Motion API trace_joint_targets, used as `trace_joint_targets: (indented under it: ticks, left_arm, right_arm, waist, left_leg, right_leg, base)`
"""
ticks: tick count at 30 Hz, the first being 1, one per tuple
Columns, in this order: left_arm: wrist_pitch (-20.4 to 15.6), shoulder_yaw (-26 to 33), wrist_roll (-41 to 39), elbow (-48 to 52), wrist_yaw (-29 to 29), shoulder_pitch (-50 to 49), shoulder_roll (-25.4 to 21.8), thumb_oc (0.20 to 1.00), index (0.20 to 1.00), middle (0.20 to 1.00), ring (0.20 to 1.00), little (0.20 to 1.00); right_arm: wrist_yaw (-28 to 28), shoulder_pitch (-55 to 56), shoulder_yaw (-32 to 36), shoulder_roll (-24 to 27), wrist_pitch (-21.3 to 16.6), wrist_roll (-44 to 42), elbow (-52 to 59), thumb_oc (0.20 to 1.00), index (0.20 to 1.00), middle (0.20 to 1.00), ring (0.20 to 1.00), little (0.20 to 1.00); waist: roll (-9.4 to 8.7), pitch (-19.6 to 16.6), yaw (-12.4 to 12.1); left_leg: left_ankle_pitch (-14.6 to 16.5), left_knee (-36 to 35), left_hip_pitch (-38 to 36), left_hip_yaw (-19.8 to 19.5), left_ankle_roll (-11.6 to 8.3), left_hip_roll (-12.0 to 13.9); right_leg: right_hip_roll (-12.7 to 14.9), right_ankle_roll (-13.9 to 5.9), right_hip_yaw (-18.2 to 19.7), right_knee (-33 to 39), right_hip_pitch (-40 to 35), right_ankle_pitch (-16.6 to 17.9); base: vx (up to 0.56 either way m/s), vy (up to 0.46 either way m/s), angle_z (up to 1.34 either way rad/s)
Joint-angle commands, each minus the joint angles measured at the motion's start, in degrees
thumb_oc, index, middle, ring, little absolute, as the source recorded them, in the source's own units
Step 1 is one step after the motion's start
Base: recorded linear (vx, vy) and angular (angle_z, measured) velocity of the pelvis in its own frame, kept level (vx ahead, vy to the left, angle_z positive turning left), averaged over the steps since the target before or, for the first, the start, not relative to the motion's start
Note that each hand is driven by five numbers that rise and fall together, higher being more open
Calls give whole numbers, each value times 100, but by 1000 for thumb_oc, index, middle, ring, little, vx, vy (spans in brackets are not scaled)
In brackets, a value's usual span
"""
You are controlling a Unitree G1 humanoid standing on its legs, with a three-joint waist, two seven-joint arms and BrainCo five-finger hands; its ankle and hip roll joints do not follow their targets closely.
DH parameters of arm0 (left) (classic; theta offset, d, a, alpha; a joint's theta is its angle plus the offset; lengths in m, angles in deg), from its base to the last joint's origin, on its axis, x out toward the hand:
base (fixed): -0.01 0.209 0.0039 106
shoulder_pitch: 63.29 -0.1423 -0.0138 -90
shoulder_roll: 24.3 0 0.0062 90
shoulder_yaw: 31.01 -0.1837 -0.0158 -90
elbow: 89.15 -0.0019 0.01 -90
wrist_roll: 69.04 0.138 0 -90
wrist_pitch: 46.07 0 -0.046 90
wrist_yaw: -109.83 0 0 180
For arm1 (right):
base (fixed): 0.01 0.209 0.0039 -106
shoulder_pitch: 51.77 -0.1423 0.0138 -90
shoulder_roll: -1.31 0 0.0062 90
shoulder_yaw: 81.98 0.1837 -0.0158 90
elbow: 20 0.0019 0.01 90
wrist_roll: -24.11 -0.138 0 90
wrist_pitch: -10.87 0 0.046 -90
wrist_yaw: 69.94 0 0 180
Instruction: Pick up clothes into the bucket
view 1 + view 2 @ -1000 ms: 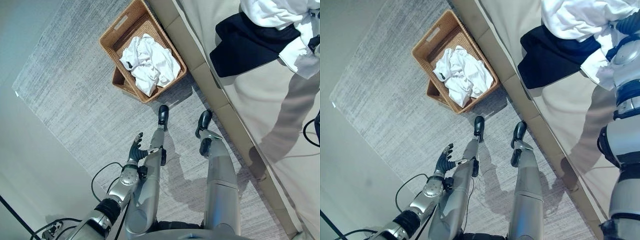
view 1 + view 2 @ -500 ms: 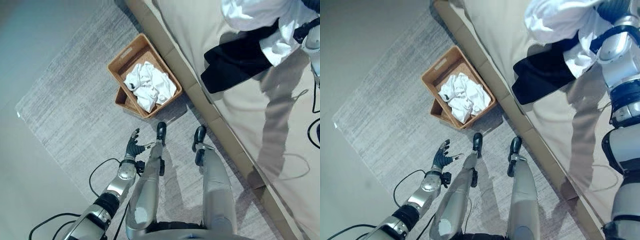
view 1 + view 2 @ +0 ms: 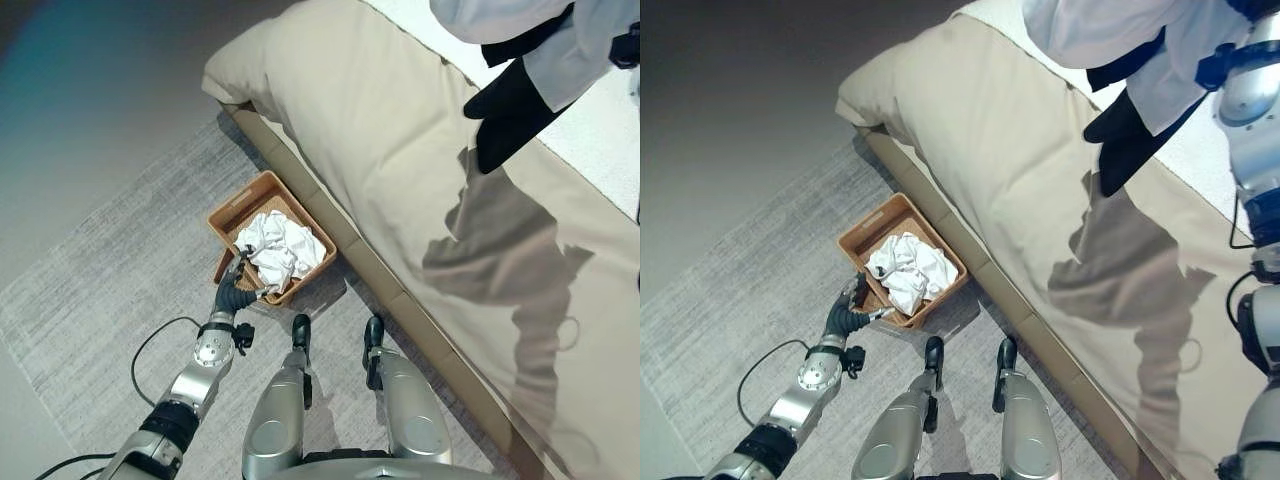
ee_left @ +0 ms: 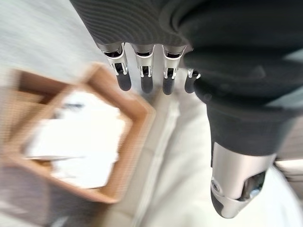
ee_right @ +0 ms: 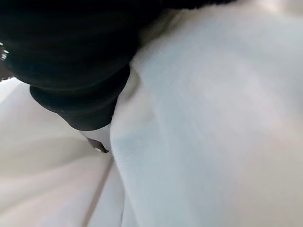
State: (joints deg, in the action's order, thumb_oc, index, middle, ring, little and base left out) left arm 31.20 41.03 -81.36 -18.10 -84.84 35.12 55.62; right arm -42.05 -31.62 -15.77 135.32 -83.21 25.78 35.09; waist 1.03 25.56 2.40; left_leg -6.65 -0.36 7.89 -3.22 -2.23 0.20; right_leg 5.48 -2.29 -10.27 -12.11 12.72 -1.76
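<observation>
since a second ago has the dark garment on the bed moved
Yes. The dark garment now hangs above the bed with the white garment, lifted by the right arm; earlier it lay flat on the cover.

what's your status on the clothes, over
Left hand open, idle beside the basket. Right hand buried in the white garment, fingers hidden; dark garment hanging with it above the bed. White clothes already in basket. Path looks clear.

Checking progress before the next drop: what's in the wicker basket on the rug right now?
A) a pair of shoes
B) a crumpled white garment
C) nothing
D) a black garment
B: crumpled white cloth fills the wicker basket on the rug beside the bed; the black garment hangs over the bed with the white clothes at the right arm.
</observation>
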Motion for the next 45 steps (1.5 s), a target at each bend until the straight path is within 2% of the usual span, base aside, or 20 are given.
trace_joint_targets:
  ticks: [1, 7, 10, 17, 18, 19, 20, 22, 23, 29, 45]
  left_arm:
    - [-325, 71, -355, 669, 411, -382, -239, 1000, 1000, 1000, 1000, 1000]
    - [-250, 255, -724, 1626, 844, -162, -573, 1000, 1000, 1000, 1000, 1000]
    - [-218, 264, -849, 1939, 977, 18, -713, 1000, 1000, 1000, 1000, 1000]
    - [-149, 180, -877, 2189, 1126, 62, -680, 1000, 1000, 1000, 1000, 1000]
    - [-106, 137, -865, 2142, 1189, -22, -603, 1000, 1000, 1000, 1000, 1000]
    - [-107, 134, -864, 2141, 1189, -24, -606, 1000, 1000, 1000, 1000, 1000]
    - [-80, 127, -880, 2094, 1204, -141, -543, 1000, 1000, 1000, 1000, 1000]
    - [-43, 143, -847, 2056, 1213, -282, -476, 1000, 1000, 1000, 1000, 1000]
    - [-26, 155, -849, 2039, 1234, -358, -478, 1000, 1000, 1000, 1000, 1000]
    - [62, 276, -854, 1905, 1279, -721, -406, 1000, 1000, 1000, 1000, 1000]
    - [128, 437, -730, 1551, 1253, -1203, -262, 1000, 1000, 1000, 1000, 1000]
  right_arm:
    - [-27, 153, 70, 211, -149, 202, 429, 200, 200, 200, 200, 200]
    - [-742, 672, 3, 88, -85, 89, 325, 200, 200, 200, 200, 200]
    - [-1035, 899, -22, 43, -51, -52, 108, 200, 200, 200, 200, 200]
    - [-1473, 1127, -169, -13, 113, -85, -658, 200, 200, 200, 200, 200]
    - [-1560, 1246, -157, -76, 157, -47, -1066, 216, 216, 216, 216, 216]
    - [-1559, 1252, -153, -79, 151, -47, -1071, 341, 341, 341, 341, 341]
    - [-1602, 1336, -120, -159, 201, -35, -1315, 1000, 1000, 1000, 1000, 1000]
    - [-1602, 1527, 36, -316, 186, -110, -1590, 1000, 1000, 1000, 1000, 1000]
    - [-1645, 1550, 19, -338, 197, -103, -1671, 216, 216, 216, 216, 216]
    - [-1580, 1729, 197, -515, 205, -104, -2098, 200, 200, 200, 200, 200]
    - [-1503, 1923, 466, -539, 123, -231, -1871, 200, 200, 200, 200, 200]
  waist:
    - [-366, -1203, 11]
    - [-474, -1803, 34]
    - [-524, -1989, 24]
    - [-587, -2151, -1]
    - [-588, -2159, -11]
    - [-591, -2159, -14]
    - [-584, -2152, -20]
    - [-564, -2128, -31]
    - [-571, -2119, -40]
    - [-537, -2028, -75]
    - [-548, -1856, -159]
  left_leg:
    - [666, 320, -206, -42, -161, 68]
    - [813, 189, -690, 130, -161, 99]
    - [847, 90, -884, 188, -157, 122]
    - [899, 50, -1087, 290, -140, 141]
    - [902, 43, -1116, 293, -135, 142]
    - [903, 42, -1120, 295, -135, 142]
    - [903, 31, -1141, 297, -129, 146]
    - [901, 27, -1149, 292, -122, 141]
    - [897, 31, -1140, 281, -122, 140]
    - [881, 38, -1117, 235, -121, 142]
    - [877, 91, -1023, 122, -111, 109]
  right_leg:
    - [219, -576, 99, 446, -535, 121]
    - [199, -612, 143, 886, -1070, 212]
    - [186, -622, 167, 1046, -1259, 252]
    - [170, -620, 215, 1159, -1475, 278]
    - [167, -609, 211, 1169, -1511, 280]
    - [167, -609, 212, 1170, -1515, 280]
    - [168, -608, 203, 1183, -1536, 286]
    - [161, -610, 194, 1193, -1549, 290]
    - [162, -610, 193, 1191, -1540, 287]
    - [163, -608, 172, 1195, -1546, 274]
    - [172, -597, 123, 1148, -1523, 227]
  base:
    - [90, 41, -8]
    - [88, 21, -13]
    - [63, 8, -9]
    - [29, 4, -7]
    - [0, 0, 0]
    - [0, 0, 0]
    - [10, 3, -5]
    - [9, 5, -8]
    - [3, 6, -7]
    - [-1, 0, -1]
    - [0, 0, 0]
